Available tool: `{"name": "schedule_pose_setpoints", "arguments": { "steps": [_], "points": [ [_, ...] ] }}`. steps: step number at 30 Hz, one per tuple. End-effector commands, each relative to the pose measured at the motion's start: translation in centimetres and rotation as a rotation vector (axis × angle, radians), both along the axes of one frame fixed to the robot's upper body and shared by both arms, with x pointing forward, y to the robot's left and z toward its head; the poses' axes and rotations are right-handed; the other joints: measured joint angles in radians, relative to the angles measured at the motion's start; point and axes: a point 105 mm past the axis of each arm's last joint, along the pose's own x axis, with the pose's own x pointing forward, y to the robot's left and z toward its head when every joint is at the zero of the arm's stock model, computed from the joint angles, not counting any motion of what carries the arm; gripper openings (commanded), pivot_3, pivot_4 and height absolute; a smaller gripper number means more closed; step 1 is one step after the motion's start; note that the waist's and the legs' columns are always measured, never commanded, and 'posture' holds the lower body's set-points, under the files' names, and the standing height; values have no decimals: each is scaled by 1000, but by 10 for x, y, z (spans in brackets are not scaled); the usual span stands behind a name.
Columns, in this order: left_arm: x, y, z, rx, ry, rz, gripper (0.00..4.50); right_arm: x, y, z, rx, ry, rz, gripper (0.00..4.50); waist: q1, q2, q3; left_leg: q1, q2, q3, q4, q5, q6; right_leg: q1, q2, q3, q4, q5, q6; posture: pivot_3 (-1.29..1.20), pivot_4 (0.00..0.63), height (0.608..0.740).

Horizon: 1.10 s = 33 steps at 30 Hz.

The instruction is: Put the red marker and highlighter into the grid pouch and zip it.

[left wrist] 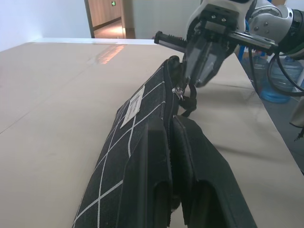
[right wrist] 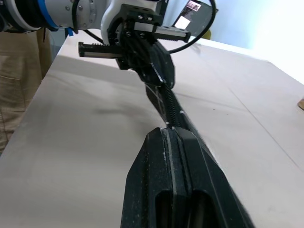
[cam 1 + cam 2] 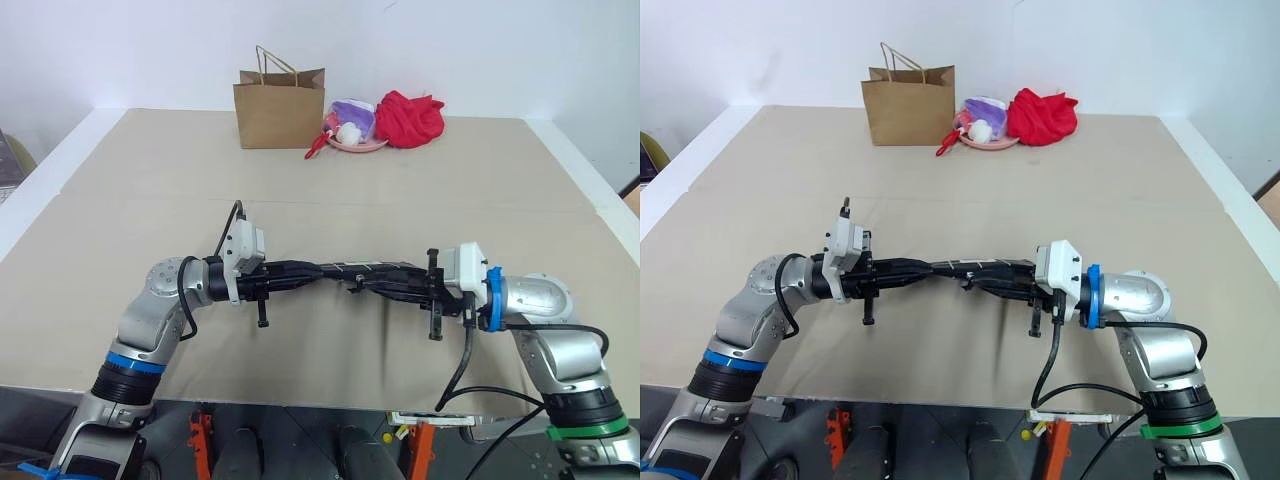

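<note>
- Tan table (image 3: 150, 170) beneath; grid pouch (image 1: 137, 137) suspended, left claw (image 3: 285, 280) and right claw (image 3: 395, 285) each clenched on one end.
- Risk: fabric slipping or twisting as they tug apart.

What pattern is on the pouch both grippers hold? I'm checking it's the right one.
Black grid pouch with white grid lines; left wrist view.

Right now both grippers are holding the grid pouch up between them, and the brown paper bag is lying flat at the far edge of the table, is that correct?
Not quite: the brown paper bag stands upright, as the left eye view shows. Both the left gripper and right gripper do hold the grid pouch between them.
</note>
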Motion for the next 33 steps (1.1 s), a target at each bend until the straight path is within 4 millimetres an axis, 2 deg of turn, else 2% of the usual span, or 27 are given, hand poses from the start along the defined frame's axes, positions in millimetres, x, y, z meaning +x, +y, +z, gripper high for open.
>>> {"name": "schedule_pose_setpoints", "arguments": {
  "steps": [1,8,10,15,19,22,25,26,30,31,33],
  "points": [
    [-1,0,10,-3,-49,-7,0,-4,-16,18,-10,-60,-24,48,0,0,0,0,0,0,0,0,0,0,0,0,0,0,0,0,150,740],
    [0,2,5,24,-71,-11,0,-10,-50,16,-83,-23,-95,48,2,0,0,0,0,0,0,0,0,0,0,0,0,0,0,0,150,740],
    [0,2,5,24,-74,-11,0,-10,-55,16,-91,-17,-106,48,1,0,0,0,0,0,0,0,0,0,0,0,0,0,0,0,150,740],
    [1,8,0,61,-89,-13,0,-11,-99,6,-158,21,-259,48,2,0,0,0,0,0,0,0,0,1,0,0,0,0,0,0,150,740],
    [2,12,-3,73,-88,-9,0,-15,-123,-2,-209,35,-319,48,2,0,0,1,0,0,0,0,0,1,0,0,0,0,0,0,150,740],
    [3,14,-6,88,-80,-9,0,-14,-130,-2,-197,34,-344,48,-2,0,0,1,0,0,0,0,0,1,0,0,0,0,0,0,150,740],
    [1,14,-10,112,-21,-26,0,-11,-123,4,-92,102,-348,48,-2,0,0,1,0,0,0,0,0,1,0,0,0,1,0,0,150,740],
    [1,14,-11,114,8,-26,391,-9,-120,7,-43,138,-350,9,-4,0,0,1,0,0,0,0,0,1,0,0,0,1,-1,0,150,740],
    [0,16,-9,91,76,-28,1810,5,-107,23,151,263,-382,1308,-6,0,0,1,0,0,1,0,0,1,0,0,0,1,-1,0,150,740],
    [0,18,-6,74,102,-21,2356,10,-104,23,179,287,-393,1918,-5,0,0,1,0,0,1,0,0,1,0,0,0,1,-2,0,150,740],
    [2,24,1,47,134,14,3202,16,-99,21,191,308,-401,2774,-4,0,0,1,0,0,2,0,0,1,0,0,0,1,-2,0,150,740]
  ]
}}
